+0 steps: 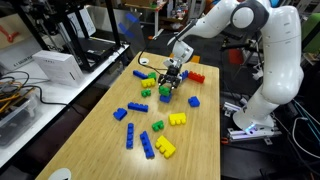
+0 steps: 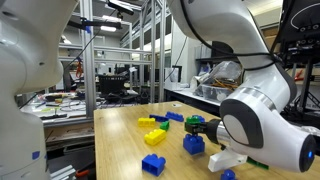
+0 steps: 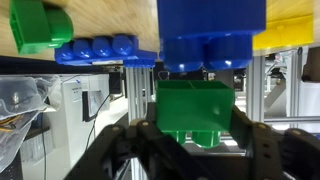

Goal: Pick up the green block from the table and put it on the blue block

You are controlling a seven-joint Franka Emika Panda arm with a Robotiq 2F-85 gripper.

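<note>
The wrist view is upside down, with the table at the top. My gripper (image 3: 195, 128) is shut on the green block (image 3: 195, 108), one finger on each side. The chunky blue block (image 3: 210, 35) sits on the table straight in line with it, a narrow gap between the two. In an exterior view the gripper (image 1: 172, 74) holds the green block (image 1: 165, 89) just above the blue block (image 1: 166, 98). In an exterior view the green block (image 2: 191, 123) hangs over the blue block (image 2: 193, 144), and the robot's arm hides part of the gripper.
Several loose bricks lie around on the wooden table (image 1: 110, 135): a red one (image 1: 196, 76), a yellow one (image 1: 177, 119), a long blue bar (image 3: 105, 50), another green brick (image 3: 40, 25) and a yellow one (image 3: 285, 32). Yellow (image 2: 155, 137) and blue (image 2: 154, 163) bricks lie nearer the table's edge.
</note>
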